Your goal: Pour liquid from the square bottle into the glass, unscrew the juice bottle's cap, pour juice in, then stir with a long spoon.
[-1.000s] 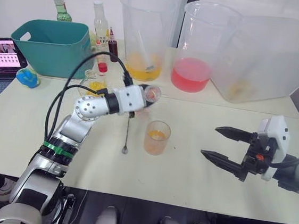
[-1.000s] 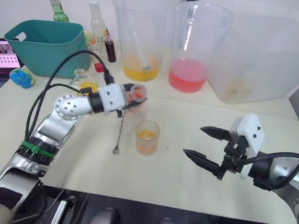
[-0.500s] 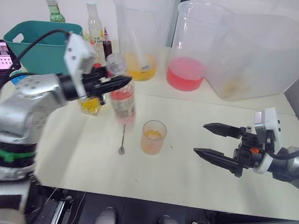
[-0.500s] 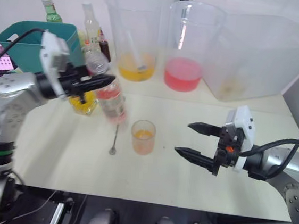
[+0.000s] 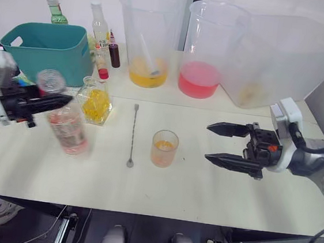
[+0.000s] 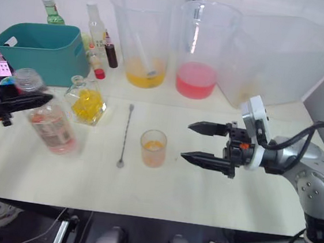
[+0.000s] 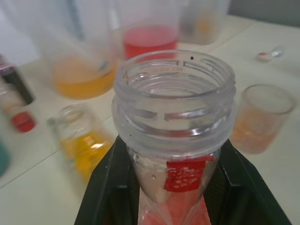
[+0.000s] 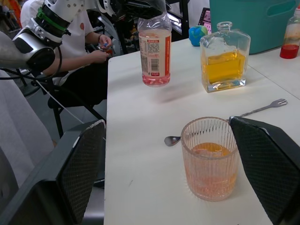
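Observation:
My left gripper [image 5: 57, 100] is shut on the neck of the juice bottle [image 5: 67, 129], which is held upright just above the table's left and holds a little pink liquid. Its open mouth [image 7: 174, 79] carries no cap; the juice bottle's cap is out of view. Just right of it stands the square bottle [image 5: 96, 101] of yellow liquid. The long spoon [image 5: 133, 134] lies flat between that bottle and the glass [image 5: 164, 148], which is partly filled with orange-pink liquid. My right gripper [image 5: 207, 141] hangs open to the right of the glass, fingers pointing at it.
A teal basket [image 5: 48, 48] stands at the back left, with slim bottles [image 5: 99, 25] and a small dark-red bottle [image 5: 115, 53] beside it. Two huge beakers [image 5: 150, 36] [image 5: 210, 51] and a clear bin [image 5: 290, 59] line the back. A person [image 8: 89, 42] sits past the table's left end.
My left arm has swung far left with the juice bottle, from tilted near the glass to upright at the table's left. The right gripper has edged toward the glass, still open.

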{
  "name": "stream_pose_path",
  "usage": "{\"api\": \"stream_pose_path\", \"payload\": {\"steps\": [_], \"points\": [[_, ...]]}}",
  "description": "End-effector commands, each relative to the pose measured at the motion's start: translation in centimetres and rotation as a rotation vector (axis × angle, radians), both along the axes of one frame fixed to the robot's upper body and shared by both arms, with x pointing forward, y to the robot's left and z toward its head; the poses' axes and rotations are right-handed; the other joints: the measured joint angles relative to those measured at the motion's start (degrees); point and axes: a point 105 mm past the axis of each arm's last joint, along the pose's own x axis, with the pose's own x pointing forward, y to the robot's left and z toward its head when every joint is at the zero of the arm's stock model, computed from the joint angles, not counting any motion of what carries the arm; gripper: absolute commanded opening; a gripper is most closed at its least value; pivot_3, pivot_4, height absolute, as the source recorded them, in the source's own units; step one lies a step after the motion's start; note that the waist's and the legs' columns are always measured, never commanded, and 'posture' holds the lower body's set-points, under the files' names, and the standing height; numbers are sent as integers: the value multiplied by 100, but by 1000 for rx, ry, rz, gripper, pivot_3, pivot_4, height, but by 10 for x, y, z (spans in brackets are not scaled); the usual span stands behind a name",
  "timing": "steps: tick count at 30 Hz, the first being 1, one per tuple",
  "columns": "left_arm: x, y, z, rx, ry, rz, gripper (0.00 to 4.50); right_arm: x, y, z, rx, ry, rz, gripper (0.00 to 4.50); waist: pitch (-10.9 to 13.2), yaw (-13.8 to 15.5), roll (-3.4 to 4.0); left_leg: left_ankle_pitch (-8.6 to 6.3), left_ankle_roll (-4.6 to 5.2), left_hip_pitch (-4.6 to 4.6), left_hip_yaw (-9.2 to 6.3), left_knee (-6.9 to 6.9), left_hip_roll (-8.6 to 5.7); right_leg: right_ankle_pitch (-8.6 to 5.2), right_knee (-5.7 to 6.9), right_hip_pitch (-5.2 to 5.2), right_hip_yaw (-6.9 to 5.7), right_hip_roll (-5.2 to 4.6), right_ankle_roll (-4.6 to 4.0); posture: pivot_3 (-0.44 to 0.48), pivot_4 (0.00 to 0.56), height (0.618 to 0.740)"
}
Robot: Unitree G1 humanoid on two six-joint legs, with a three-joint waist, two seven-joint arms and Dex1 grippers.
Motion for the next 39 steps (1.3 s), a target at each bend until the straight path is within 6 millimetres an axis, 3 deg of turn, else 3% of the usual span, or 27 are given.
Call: {"api": "stream_pose_path", "payload": {"steps": [1,6,9,16,23,30,39], "points": [[-2,37,28,41,-142,153,1266,0,5,6,4,-45,34,4479,0,21,0,0,0,2,0,-6,0,-1,0,0,-1,0,-2,0,150,728],[16,63,29,-19,-188,298,1266,0,7,6,4,-51,36,4479,0,91,-15,0,0,-6,1,-10,-3,-1,-4,-2,-6,-5,-1,0,150,728],[39,73,26,-47,-215,385,1266,-1,8,5,1,-55,25,4479,0,129,-17,0,-1,-7,1,-9,-3,-1,-3,-3,-8,-5,-1,0,150,728],[85,77,33,-181,-231,443,1266,-3,9,2,2,-63,-15,4479,-2,151,-42,1,-2,-18,-1,-3,-4,0,9,-15,-10,-3,-1,0,150,728],[114,66,15,-132,-179,446,1266,-7,6,-4,-3,-57,-64,4479,-2,95,-42,2,-2,-20,-1,-4,-4,0,33,-18,-10,-3,-1,0,150,728],[125,49,4,-149,-158,389,1266,-7,4,-6,-5,-57,-92,4479,0,74,-45,2,-3,-21,-2,-3,-4,0,33,-19,-10,-3,-1,0,150,728],[124,47,-3,-101,-163,365,1266,-6,1,-5,-6,-62,-100,4479,0,42,-45,2,-3,-20,-4,-3,-5,0,33,-18,-10,-3,-1,0,150,728]]}}
